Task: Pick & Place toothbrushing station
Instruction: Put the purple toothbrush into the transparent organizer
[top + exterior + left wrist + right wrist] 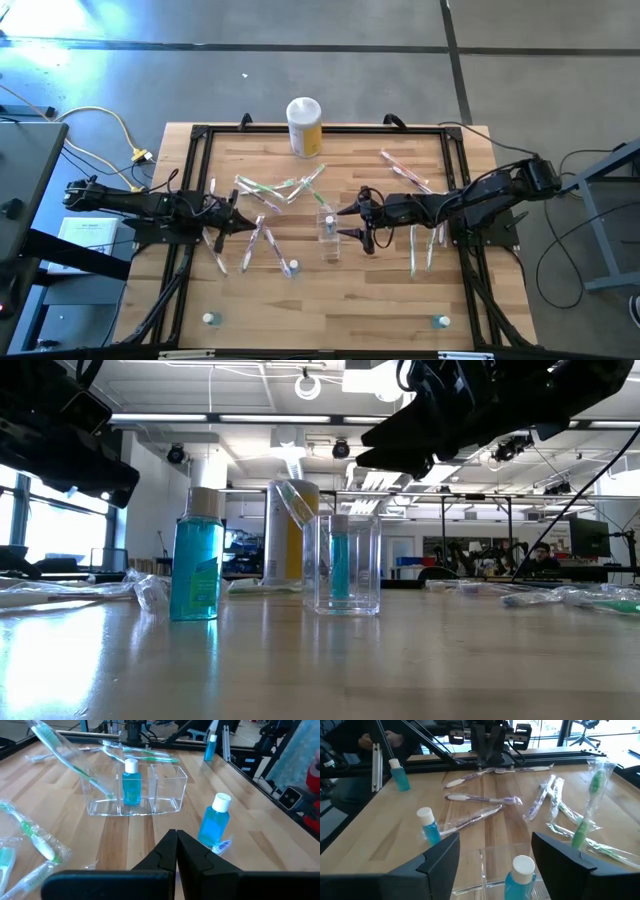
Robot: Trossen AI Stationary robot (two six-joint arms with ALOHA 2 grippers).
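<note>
The clear plastic cup (150, 790), split into compartments, stands at the table's middle (328, 238). A blue bottle (131, 784) stands in its middle compartment. A wrapped green toothbrush (67, 760) has its lower end in an end compartment and leans on the rim. My right gripper (502, 865) hovers open just right of and above the cup (490, 880), touching nothing. My left gripper (176, 851) is shut and empty, left of the cup (236, 213). Several wrapped toothbrushes (270, 190) lie flat on the table.
A white-lidded yellow canister (304, 125) stands at the far edge. Loose blue bottles stand left of the cup (215, 822) and near both front corners (209, 319) (441, 321). More wrapped toothbrushes lie at the right (420, 250) and far right (405, 170). A black frame (195, 180) borders the table.
</note>
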